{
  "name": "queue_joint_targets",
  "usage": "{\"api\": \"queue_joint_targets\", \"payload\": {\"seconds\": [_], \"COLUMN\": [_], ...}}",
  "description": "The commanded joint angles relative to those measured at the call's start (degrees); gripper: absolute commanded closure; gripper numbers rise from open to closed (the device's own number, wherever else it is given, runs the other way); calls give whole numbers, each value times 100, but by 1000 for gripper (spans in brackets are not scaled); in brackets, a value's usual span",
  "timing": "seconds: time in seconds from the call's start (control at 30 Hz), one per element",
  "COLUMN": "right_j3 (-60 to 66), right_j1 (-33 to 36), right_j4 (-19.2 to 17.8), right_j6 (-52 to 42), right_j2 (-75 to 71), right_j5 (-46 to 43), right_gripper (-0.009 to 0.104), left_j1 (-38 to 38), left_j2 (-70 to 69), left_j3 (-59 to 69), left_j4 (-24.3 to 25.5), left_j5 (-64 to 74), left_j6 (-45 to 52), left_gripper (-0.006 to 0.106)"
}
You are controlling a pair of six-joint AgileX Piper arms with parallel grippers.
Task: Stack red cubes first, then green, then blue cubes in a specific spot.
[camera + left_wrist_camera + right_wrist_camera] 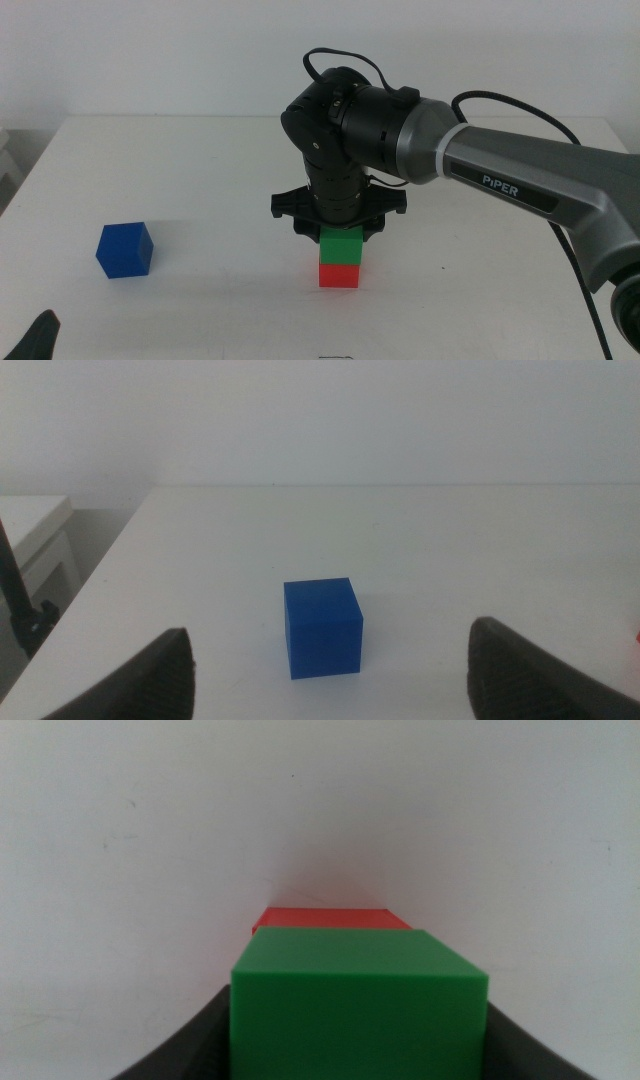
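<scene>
The red cube [339, 275] stands on the white table near the middle, also seen in the right wrist view [330, 918]. The green cube [342, 248] sits on top of it, roughly aligned. My right gripper [340, 232] reaches straight down over the stack, shut on the green cube [360, 1010], with its dark jaws against both sides. The blue cube [125, 249] rests alone on the table at the left. My left gripper [328, 660] waits raised at the near left corner, open, facing the blue cube [322, 627] from a short distance.
The right arm's grey body [520, 185] stretches in from the right above the table. The table's left edge [110, 550] drops off beside the blue cube. Bare white tabletop [220, 290] lies between the blue cube and the stack.
</scene>
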Motion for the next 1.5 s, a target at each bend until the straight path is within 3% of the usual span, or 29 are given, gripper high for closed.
{"api": "queue_joint_targets", "payload": {"seconds": [0.0,0.13,0.17,0.27,0.43,0.67,0.9,1.07,1.23,1.47], "right_j3": [-146,-146,-146,-146,-146,-146,-146,210,1852,3936], "right_j1": [3,3,3,3,24,134,253,217,-170,-906], "right_j4": [-139,-118,-110,-110,3,50,-178,-109,446,1125], "right_j6": [-113,-152,-152,-180,-180,-180,-314,-1447,-3243,-4465], "right_j2": [-325,-325,-325,-325,-454,-1259,-2482,-3539,-5384,-7847], "right_j5": [-5,-22,-22,-22,4,173,613,423,-1064,-2059], "right_gripper": [71,50,38,21,2,2,2,2,4,6], "left_j1": [2,2,2,2,2,2,2,2,2,2], "left_j2": [-118,-118,-118,-118,-118,-118,-118,-118,-118,-118], "left_j3": [-18,-18,-18,-18,-18,-18,-18,-18,-18,-18], "left_j4": [-45,-45,-45,-45,-45,-45,-45,-45,-45,-45], "left_j5": [-473,-473,-473,-473,-473,-473,-473,-473,-473,-473], "left_j6": [-35,-35,-35,-35,-35,-35,-35,-35,-35,-35], "left_gripper": [7,7,7,7,7,7,7,7,7,7]}}
